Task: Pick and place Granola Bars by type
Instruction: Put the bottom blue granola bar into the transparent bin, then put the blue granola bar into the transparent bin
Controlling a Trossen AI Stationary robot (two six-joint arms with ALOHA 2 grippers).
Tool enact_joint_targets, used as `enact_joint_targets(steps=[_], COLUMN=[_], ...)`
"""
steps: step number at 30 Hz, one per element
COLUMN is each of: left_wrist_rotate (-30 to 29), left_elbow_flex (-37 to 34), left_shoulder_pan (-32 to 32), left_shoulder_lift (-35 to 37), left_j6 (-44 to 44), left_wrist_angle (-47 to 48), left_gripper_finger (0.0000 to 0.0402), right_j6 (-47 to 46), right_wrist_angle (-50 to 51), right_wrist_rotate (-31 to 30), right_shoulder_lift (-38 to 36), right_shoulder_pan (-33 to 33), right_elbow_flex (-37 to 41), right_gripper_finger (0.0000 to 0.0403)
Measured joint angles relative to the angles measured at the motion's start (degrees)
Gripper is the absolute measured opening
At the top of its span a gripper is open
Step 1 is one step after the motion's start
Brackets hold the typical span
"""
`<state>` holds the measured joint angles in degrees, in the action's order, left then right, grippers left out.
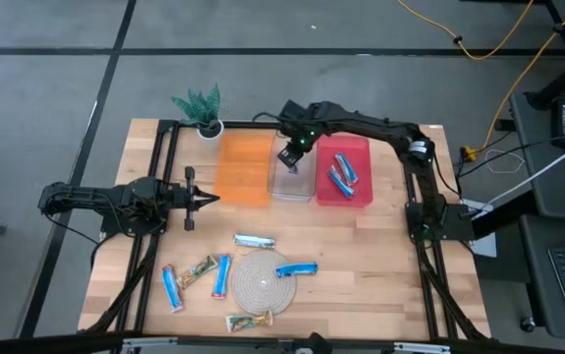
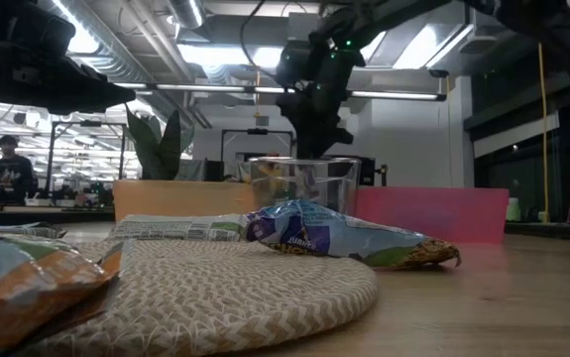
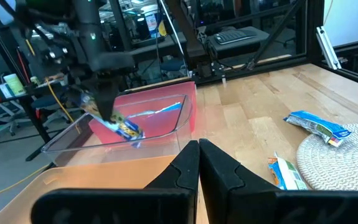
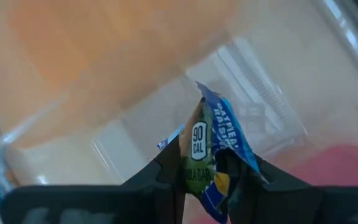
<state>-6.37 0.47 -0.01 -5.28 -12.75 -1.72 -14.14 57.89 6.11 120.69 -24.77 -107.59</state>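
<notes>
My right gripper (image 1: 289, 154) hangs over the clear bin (image 1: 294, 179) and is shut on a blue-and-green granola bar (image 4: 213, 130); the left wrist view shows that bar (image 3: 117, 124) slanting down inside the bin's walls. Two blue bars (image 1: 341, 177) lie in the red bin (image 1: 361, 187). On the table lie a silvery-blue bar (image 1: 254, 240), two blue bars (image 1: 172, 288) (image 1: 222, 276) and two green-and-tan ones (image 1: 199, 270) (image 1: 248, 321). Another blue bar (image 1: 297, 269) rests on the woven mat (image 1: 260, 283). My left gripper (image 1: 201, 200) waits shut at the table's left. My right gripper pinches the bar between its two fingers at one end of the wrapper (image 4: 198, 163), coming from above and pointing down. The bar is lifted clear and hangs tilted below the fingers (image 3: 101, 99), its lower end (image 3: 131, 130) inside the clear bin.
The orange bin (image 1: 243, 169) stands left of the clear one. A potted plant (image 1: 203, 110) sits at the far left corner. A black frame (image 1: 164, 167) runs along the table's sides. Bare wood lies between the bins and the mat.
</notes>
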Motion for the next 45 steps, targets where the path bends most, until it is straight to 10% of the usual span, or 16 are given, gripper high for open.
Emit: enact_joint_targets(steps=[20, 45], left_wrist_rotate=[0.0, 0.0], left_elbow_flex=[0.02, 0.01], left_shoulder_pan=[0.0, 0.0], left_shoulder_lift=[-0.02, -0.01], left_j6=[0.0, 0.0], left_wrist_angle=[0.0, 0.0], left_gripper_finger=[0.0004, 0.0004], right_j6=[4.26, 2.66], right_wrist_angle=[0.58, 8.51], right_wrist_rotate=[2.95, -2.53], right_shoulder_lift=[4.47, 4.43], right_shoulder_pan=[-0.02, 4.06], right_elbow_flex=[0.02, -7.6], right_gripper_finger=[0.0085, 0.0181])
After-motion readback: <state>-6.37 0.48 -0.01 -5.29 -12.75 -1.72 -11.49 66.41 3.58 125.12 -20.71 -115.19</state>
